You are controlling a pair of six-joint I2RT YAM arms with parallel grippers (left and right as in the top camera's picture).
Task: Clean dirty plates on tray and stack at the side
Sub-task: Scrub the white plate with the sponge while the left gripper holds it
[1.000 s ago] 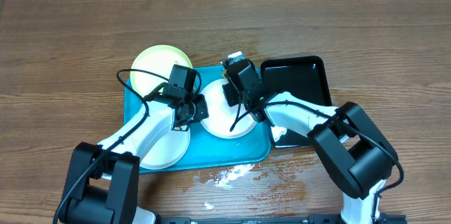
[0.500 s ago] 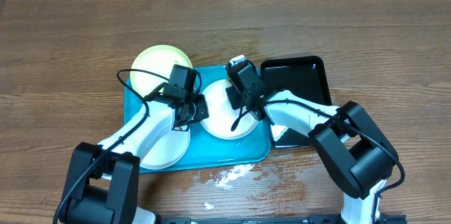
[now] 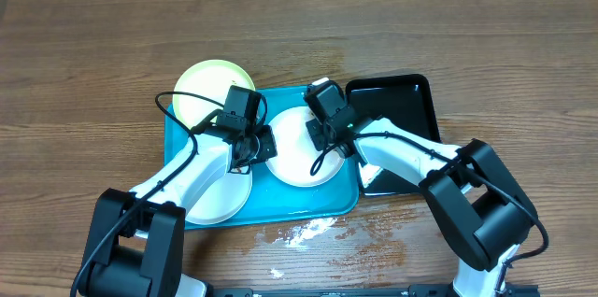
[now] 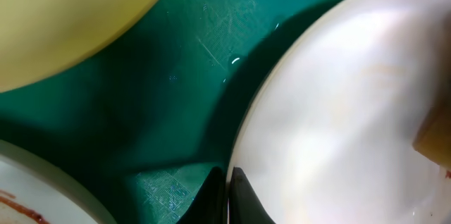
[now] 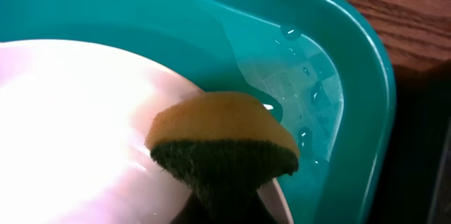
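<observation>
Middle white plate (image 3: pixel 297 159) is sitting inside the tray (image 3: pixel 329 202), toward its right end, and both of your arms are reaching onto it. Your left gripper (image 4: pixel 227 197) is holding narrow at that plate's left rim. In the left wrist view the plate edge is running straight in between the fingers, so it looks like a pinch on the rim, though the contact itself is falling at the bottom edge of the frame.

Your right gripper (image 5: pixel 220 201) is clamping a sponge (image 5: pixel 222 136), with the yellow foam facing away and the dark green scouring layer on the finger side. It is holding the sponge at the right rim of the middle white plate.

Second white plate (image 3: pixel 222 196) is lying in the tray's lower-left part, partly under your left arm. A reddish-brown smear is showing on it in the left wrist view. Yellow-green plate (image 3: pixel 211 88) is overhanging the tray's upper-left corner, partly onto the table (image 3: pixel 467 35).

Water drops (image 5: pixel 304 97) are sitting on the tray floor just beside the sponge. Black tray (image 3: pixel 404 101) is sitting just right of the turquoise one. White glare (image 3: pixel 304 232) is showing on the table just in front of the tray.
</observation>
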